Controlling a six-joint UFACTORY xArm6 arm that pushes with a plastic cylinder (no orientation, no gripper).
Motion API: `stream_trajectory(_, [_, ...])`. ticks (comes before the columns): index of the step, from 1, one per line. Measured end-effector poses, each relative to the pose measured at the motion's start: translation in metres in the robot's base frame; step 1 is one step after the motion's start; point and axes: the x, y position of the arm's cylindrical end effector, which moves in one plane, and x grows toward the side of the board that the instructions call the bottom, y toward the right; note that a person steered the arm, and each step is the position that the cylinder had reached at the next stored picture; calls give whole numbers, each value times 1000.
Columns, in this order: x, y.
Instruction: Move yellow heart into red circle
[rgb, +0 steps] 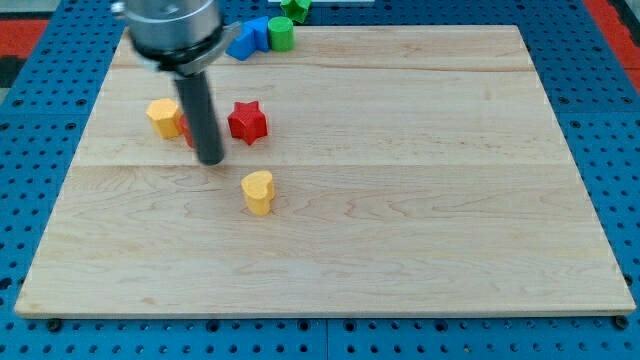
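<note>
Wooden worktop (400, 250) seen from above. The yellow heart (258, 192) sits left of centre. My tip (211, 158), a bare rod grasping nothing, rests just up-left of it, hiding most of the red circle (186, 128) toward the far-left corner

A pale wooden board (400, 250) is seen laid on a blue pegboard surface (620, 120), with the dark rod's tip (211, 160) set down in the board's upper left part, just above and to the view's left of the yellow heart-shaped block (258, 192), apart from it. A red block (185, 127) is mostly hidden behind the rod, its shape not made out, with a yellow-orange faceted block (162, 117) touching it on the view's left and a red star-shaped block (247, 122) near the rod on the view's right. At the board's top edge a blue block (248, 38) and a green cylindrical block (281, 33) are found side by side, and another green block (295, 8) is partly cut off by the view's top.
</note>
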Motion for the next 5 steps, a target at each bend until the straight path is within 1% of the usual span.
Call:
stream_trajectory(1, [-12, -45])
stream_trajectory(2, [-35, -77])
stream_trajectory(3, [-44, -109])
stream_trajectory(4, [-88, -75])
stream_trajectory(5, [-79, -18])
